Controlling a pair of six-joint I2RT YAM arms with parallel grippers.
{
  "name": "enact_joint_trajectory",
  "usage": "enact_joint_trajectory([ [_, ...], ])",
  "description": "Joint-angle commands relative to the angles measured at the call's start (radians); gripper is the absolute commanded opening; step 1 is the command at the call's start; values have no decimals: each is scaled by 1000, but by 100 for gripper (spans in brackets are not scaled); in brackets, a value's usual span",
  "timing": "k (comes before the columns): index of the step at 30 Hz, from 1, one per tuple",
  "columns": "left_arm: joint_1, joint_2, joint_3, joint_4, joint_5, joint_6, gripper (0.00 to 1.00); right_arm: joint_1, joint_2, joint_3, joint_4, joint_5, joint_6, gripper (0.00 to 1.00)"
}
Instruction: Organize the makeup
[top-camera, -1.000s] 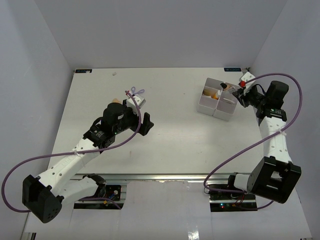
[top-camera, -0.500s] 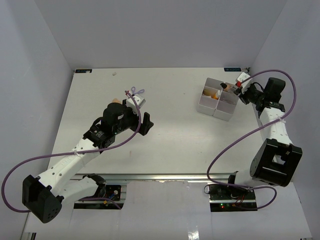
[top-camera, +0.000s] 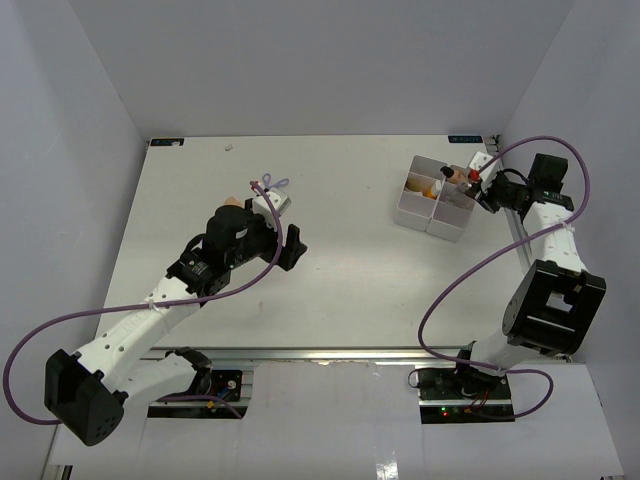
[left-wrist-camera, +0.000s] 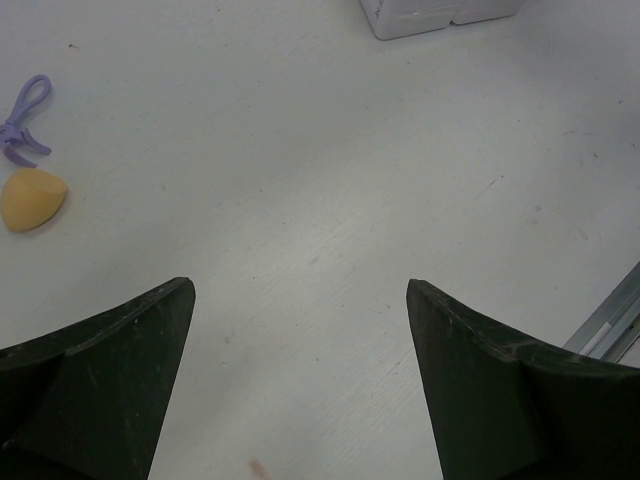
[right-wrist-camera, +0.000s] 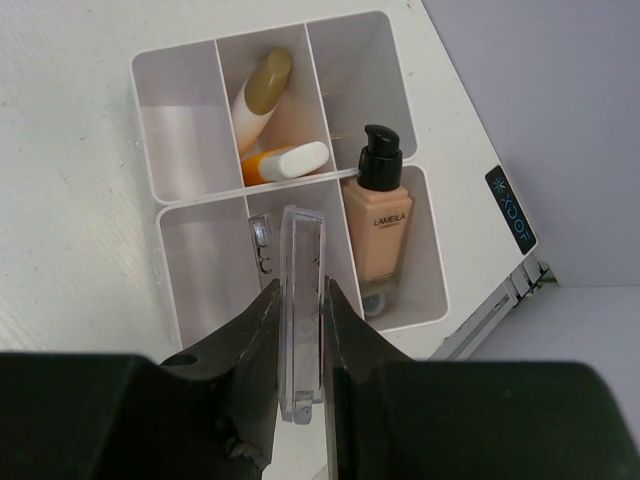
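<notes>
Clear flat case (right-wrist-camera: 303, 250) was pinched edge-on in the right gripper (right-wrist-camera: 300, 296), over the middle slot of the tray's (right-wrist-camera: 180, 140) near row. Beige pump bottle (right-wrist-camera: 383, 235) sat in the next slot; orange tube (right-wrist-camera: 285, 162) & a beige-capped tube (right-wrist-camera: 262, 85) in the far row's middle. Left gripper (left-wrist-camera: 300, 380) hung wide open, holding nothing, above the surface (left-wrist-camera: 320, 150), w/ egg sponge (left-wrist-camera: 32, 198) just beside the purple looped tool (left-wrist-camera: 22, 120).

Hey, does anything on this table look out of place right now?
Yes: an orange-beige sponge and a purple looped tool lie loose on the table, far from the white tray. The right end effector grips a clear case close to it.
</notes>
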Motion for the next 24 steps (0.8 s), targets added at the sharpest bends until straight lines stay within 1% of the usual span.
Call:
enact_joint_trajectory([
  [1,8,-1,-6,20,1,1,98,-10,-17,30,-58,-59,-68,8],
  [4,7,-1,-6,20,1,1,98,-10,-1,42,-73,-50,-72,8],
  [9,8,0,-8,20,0,0,98,-10,62,86,-92,-23,-75,14],
  [15,8,9,-9,20,-2,1,98,-10,106,122,-96,-7,-65,30],
  [19,8,13,-9,20,-3,1,98,-10,125,146,-93,-2,-38,47],
  [22,9,16,-9,20,-4,1,98,-10,109,144,-90,-7,-16,54],
  [24,10,19,-9,20,-3,1,98,-10,93,143,-84,-12,13,56],
])
